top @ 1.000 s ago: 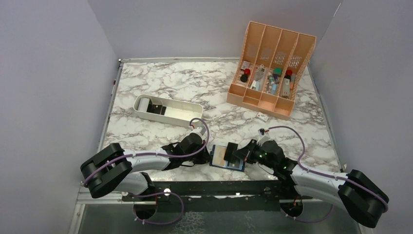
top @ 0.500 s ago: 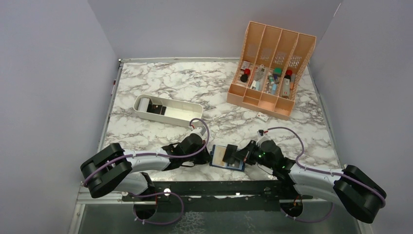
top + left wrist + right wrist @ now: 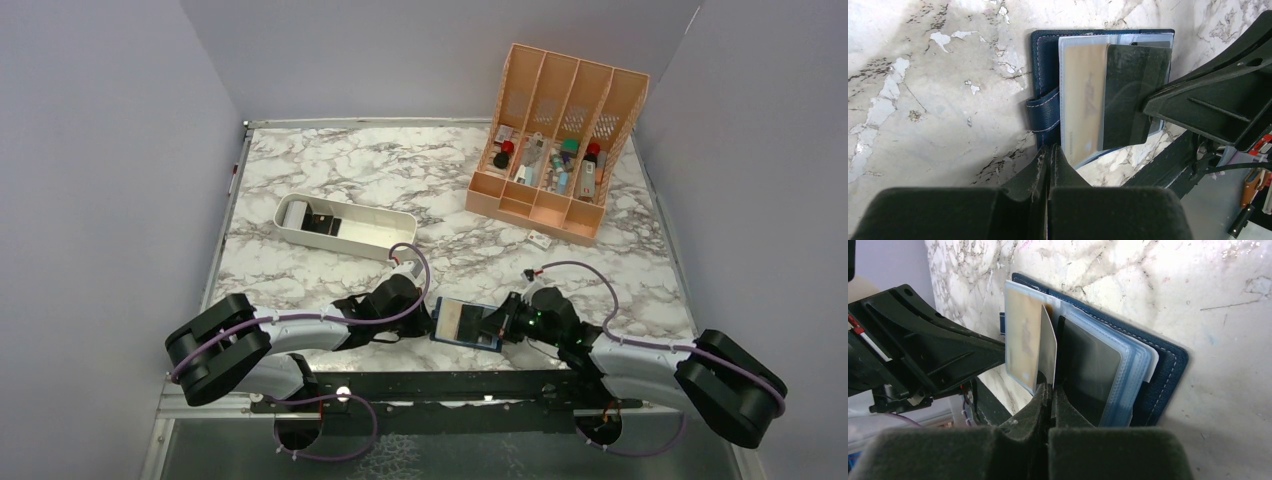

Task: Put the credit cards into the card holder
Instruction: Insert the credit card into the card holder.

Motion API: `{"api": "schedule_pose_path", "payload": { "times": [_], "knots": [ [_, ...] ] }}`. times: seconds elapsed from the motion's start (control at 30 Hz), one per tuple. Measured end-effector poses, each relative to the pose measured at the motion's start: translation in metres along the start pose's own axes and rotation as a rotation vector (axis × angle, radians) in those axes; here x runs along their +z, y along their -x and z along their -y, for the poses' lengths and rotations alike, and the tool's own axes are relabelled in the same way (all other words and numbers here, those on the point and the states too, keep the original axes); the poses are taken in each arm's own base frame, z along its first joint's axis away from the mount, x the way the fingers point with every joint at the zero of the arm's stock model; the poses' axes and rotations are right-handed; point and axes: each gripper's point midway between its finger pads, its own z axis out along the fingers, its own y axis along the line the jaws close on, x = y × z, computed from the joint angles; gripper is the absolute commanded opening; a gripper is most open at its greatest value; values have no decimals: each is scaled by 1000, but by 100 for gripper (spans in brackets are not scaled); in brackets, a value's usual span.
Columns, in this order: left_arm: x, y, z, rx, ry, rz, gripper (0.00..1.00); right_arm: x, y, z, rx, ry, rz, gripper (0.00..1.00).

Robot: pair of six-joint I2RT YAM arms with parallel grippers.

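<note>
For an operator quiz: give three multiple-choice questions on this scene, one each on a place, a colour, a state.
1. Where on the table is the card holder? A far left corner; B middle of the near edge; C far right corner.
2. What colour is the card in the pocket beside its snap tab? A tan; B red; C green.
3. The card holder is: A snapped shut; B open; C standing upright.
B, it lies at the near edge; A, tan shows through the plastic; B, its pockets lie exposed.
</note>
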Motion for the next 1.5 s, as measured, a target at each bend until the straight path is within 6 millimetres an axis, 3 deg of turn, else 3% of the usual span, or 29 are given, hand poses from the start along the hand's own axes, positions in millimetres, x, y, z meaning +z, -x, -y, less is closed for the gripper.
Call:
{"api": "schedule_pose_path", "payload": {
  "times": [0.33,0.6,0.93,1.23,1.37,1.5],
  "knots": [
    [0,-1,0,-2,2,1,0,5,-1,-3,9,12,-13,6],
    [0,-1,0,-1,4,4,0,9,0,-8,-2,6,-32,1],
    [0,-2,1,0,3,7,0,1,-3,-1,47,-46,-40,1],
    [0,-2,1,0,3,8,0,11,-3,-4,44,-54,-66,2],
    [0,-2,1,1,3,7,0,16,-2,-7,14,-56,-84,9],
    [0,-2,2,2,3,7,0,21,1,-8,-35,-93,-107,28]
  ]
}}
